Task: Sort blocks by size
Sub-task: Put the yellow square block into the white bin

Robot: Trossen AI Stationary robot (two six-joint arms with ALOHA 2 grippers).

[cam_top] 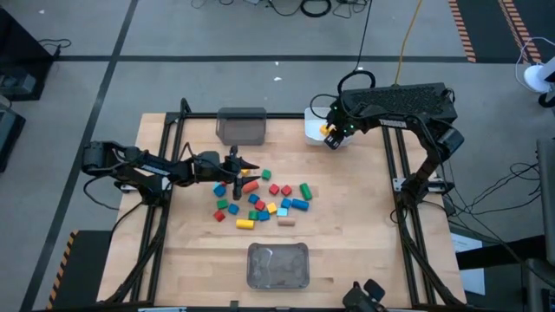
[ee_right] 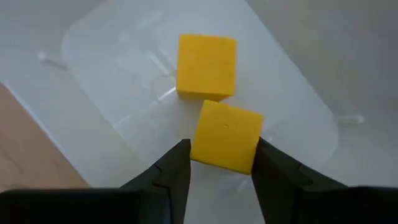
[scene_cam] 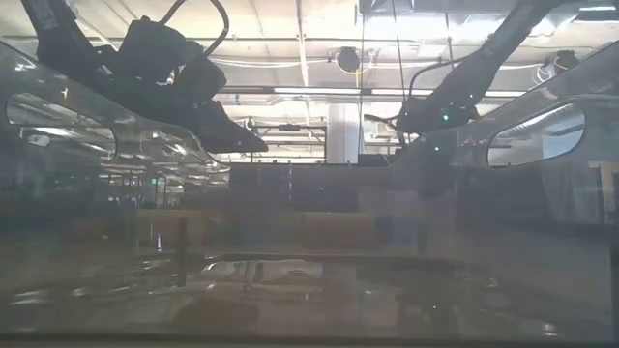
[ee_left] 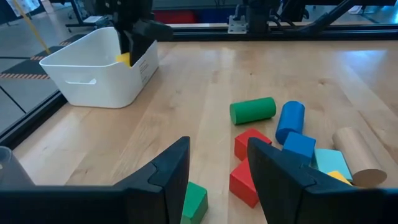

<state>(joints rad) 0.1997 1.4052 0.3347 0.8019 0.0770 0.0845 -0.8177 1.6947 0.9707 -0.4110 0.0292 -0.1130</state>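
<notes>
- The right end effector [ee_right: 217,163] hangs over the white bin [cam_top: 317,126] at the far right of the desk [cam_top: 364,234].
- A yellow cube [ee_right: 226,135] sits between its two dark fingers [ee_right: 169,173]. The fingers are right beside the cube's sides, but I cannot tell if they press on it or have let go.
- A second yellow cube [ee_right: 206,65] lies on the white floor of the bin, just past the first one.
- The left end effector [cam_top: 247,165] reaches in from the left and sits by the left edge of the pile of blocks [cam_top: 264,199]. Its fingers [ee_left: 163,176] stand apart with a gap between them, and nothing is in the gap.
- Just past those fingers are a green block [ee_left: 194,202] and two red blocks [ee_left: 249,163].
- A bit farther lie a green cylinder [ee_left: 252,110], a blue cylinder [ee_left: 290,121], a blue block [ee_left: 298,148] and a tan cylinder [ee_left: 357,155].
- The pile is in the middle of the desk: red, blue, green, yellow and tan pieces, close together.
- A grey bin [cam_top: 241,126] stands at the far edge, left of the white one.
- A clear tray [cam_top: 278,264] sits at the near edge.
</notes>
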